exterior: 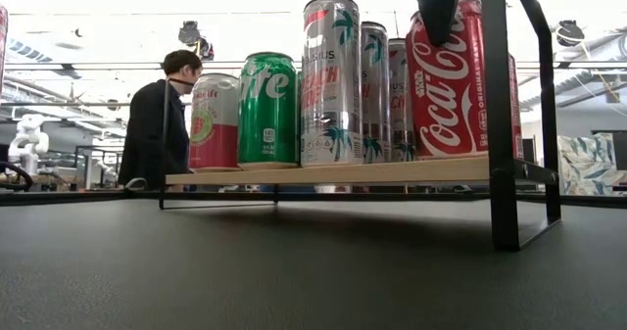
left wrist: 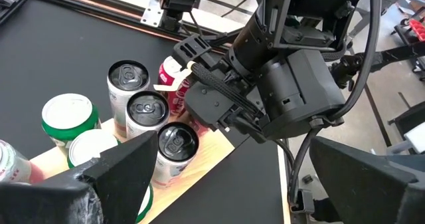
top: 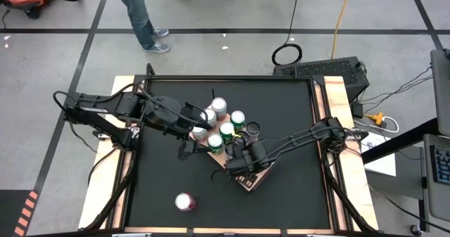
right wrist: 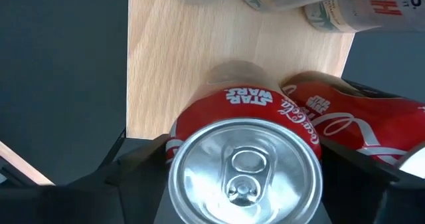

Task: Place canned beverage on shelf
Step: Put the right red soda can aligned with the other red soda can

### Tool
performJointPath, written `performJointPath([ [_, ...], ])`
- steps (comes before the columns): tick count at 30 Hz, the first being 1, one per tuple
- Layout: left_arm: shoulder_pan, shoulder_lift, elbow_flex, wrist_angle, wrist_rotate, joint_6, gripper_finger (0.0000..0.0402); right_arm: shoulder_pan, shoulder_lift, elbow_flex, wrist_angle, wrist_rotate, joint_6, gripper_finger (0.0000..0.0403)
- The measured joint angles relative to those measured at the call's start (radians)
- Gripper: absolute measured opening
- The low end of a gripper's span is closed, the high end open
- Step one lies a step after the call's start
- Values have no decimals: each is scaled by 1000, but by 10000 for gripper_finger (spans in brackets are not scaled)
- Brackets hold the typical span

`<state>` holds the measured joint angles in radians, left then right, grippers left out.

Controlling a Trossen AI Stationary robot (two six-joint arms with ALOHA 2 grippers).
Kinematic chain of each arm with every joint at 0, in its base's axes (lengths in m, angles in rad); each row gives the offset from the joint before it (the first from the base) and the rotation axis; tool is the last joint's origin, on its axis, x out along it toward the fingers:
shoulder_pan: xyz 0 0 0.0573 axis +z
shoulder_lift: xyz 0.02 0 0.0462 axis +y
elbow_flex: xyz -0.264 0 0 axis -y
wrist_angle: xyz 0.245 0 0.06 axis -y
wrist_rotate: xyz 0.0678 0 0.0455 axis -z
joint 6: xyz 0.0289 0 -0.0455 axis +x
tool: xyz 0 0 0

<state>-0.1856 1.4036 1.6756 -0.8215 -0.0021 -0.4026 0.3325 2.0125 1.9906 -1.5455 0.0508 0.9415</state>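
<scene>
Surface: a black table point(top: 155, 181) with pale wooden side rails stood on a grey floor; beyond it in the low view a person point(exterior: 157, 124) in dark clothes stood in the room.
Right gripper fingers: the right gripper point(right wrist: 242, 167) straddled an upright red Coca-Cola can point(right wrist: 244, 161), one dark finger point(right wrist: 133, 167) on each side of it; whether the pads pressed the can or stood just off it could not be told.
Red can: it stood upright on the shelf point(right wrist: 172, 58), near the end closest to the right arm, with a second red can point(right wrist: 358, 117) just beside it.
Left gripper fingers: the left gripper point(top: 200, 119) was released, its jaws spread wide and holding nothing, above the far end of the can group.
Shelf: a light-tan wood-grain board point(exterior: 323, 171) on black rods, set at an angle near the table's middle.
Cans on the shelf: a pink can point(exterior: 214, 121), a green Sprite can point(exterior: 267, 110) and tall silver palm-print cans point(exterior: 331, 80) stood in a row.
Loose can: one can point(top: 185, 202) lay apart on the table near its front edge.
</scene>
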Motion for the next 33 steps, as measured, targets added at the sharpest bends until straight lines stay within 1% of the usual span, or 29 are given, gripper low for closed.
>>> performJointPath([
  [16,0,0,0,0,2,0,396,0,-2,0,-3,2,-12,317],
  [23,0,0,0,0,4,0,396,0,-22,2,-2,0,-5,317],
  [28,0,0,0,0,5,0,396,-1,-76,2,10,-2,21,317],
  [32,0,0,0,0,5,-2,396,-4,-148,2,68,-8,27,315],
  [33,0,0,0,0,5,-3,396,-5,-162,2,88,-23,29,314],
])
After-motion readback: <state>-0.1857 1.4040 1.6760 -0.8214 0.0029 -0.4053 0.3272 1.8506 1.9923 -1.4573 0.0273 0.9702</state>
